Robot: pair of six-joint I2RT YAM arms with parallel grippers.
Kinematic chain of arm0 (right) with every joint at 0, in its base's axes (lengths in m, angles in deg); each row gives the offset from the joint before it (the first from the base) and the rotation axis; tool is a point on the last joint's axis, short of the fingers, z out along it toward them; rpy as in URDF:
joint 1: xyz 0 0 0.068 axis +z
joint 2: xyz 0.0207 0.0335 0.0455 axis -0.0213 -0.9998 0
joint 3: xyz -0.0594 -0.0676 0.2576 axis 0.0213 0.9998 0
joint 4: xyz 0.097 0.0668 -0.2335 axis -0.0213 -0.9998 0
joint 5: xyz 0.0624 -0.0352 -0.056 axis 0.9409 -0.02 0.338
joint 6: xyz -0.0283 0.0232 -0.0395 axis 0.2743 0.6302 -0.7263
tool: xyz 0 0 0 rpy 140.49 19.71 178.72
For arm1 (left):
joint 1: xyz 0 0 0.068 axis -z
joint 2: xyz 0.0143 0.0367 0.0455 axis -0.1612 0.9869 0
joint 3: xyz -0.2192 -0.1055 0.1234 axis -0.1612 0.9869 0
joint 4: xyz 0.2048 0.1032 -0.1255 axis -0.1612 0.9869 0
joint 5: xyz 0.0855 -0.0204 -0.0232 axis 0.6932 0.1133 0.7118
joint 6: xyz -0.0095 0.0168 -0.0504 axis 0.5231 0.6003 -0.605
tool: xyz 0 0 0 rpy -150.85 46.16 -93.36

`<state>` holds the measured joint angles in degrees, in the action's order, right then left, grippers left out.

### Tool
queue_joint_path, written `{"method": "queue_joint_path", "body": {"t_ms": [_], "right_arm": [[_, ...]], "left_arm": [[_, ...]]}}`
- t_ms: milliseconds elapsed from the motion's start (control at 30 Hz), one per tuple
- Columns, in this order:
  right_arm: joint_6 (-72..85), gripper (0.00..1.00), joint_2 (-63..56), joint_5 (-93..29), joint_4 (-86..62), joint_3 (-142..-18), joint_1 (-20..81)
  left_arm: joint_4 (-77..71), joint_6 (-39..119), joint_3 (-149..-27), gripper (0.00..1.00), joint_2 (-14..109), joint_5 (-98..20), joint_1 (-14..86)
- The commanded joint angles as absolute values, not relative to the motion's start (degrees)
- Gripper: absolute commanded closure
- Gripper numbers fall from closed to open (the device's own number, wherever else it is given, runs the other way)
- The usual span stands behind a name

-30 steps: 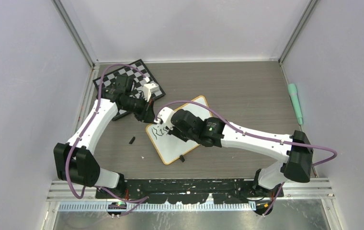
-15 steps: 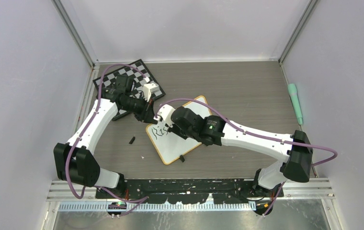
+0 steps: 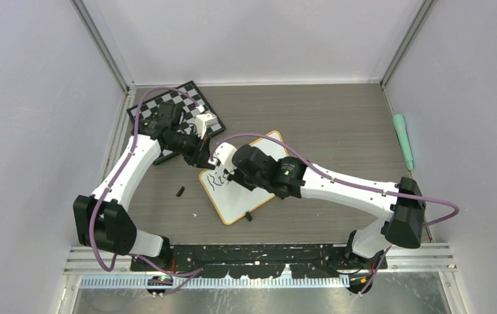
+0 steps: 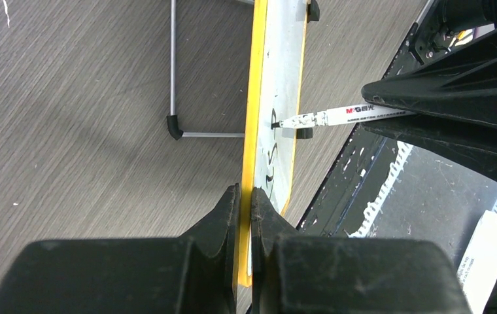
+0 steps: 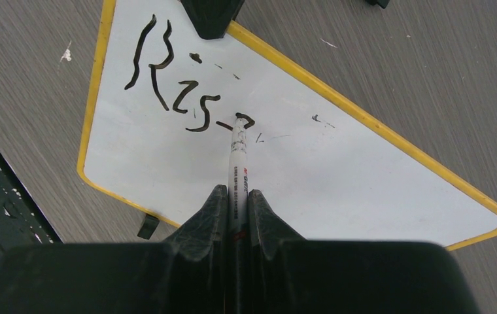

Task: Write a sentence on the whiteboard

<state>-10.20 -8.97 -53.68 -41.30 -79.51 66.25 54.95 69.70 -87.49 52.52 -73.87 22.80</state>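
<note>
A: Top view first. The whiteboard is tilted up over the table, turned at an angle, with both arms reaching in over its left end

B: And the left gripper?

A: Clamped right down on the whiteboard's yellow rim, one finger on each side of the edge, jaws squeezed narrow with only the rim between them. That's at the corner next to the first letter

B: Over to the right gripper, then

A: It's pinched tight on a white marker, the barrel running out between the fingers toward the whiteboard. The tip is touching the white surface, just to the right of the writing

B: How much of the sentence can you read?

A: "Ris" in black near the whiteboard's left end, plus a small loop right at the marker tip. The rest of the surface is bare apart from a few faint specks

B: Anything else around it?

A: A chessboard off the whiteboard's far left corner, partly under the left arm. A small black clip sits on the table just left of the whiteboard, another is fixed on its near edge, and a long, thick green object lies well apart to the right
</note>
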Motion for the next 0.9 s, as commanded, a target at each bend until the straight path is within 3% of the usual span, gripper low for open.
{"method": "queue_joint_path", "body": {"t_ms": [0, 867], "right_arm": [[-9.07, 1.0, -9.6, -52.61, -39.88, -80.07, 66.52], [-10.46, 1.0, -4.85, -57.59, -39.92, -76.43, 65.62]], "left_arm": [[53.88, 69.67, -87.2, 1.0, 52.36, -74.13, 22.9], [54.09, 70.21, -87.42, 1.0, 52.73, -73.7, 22.9]]}}
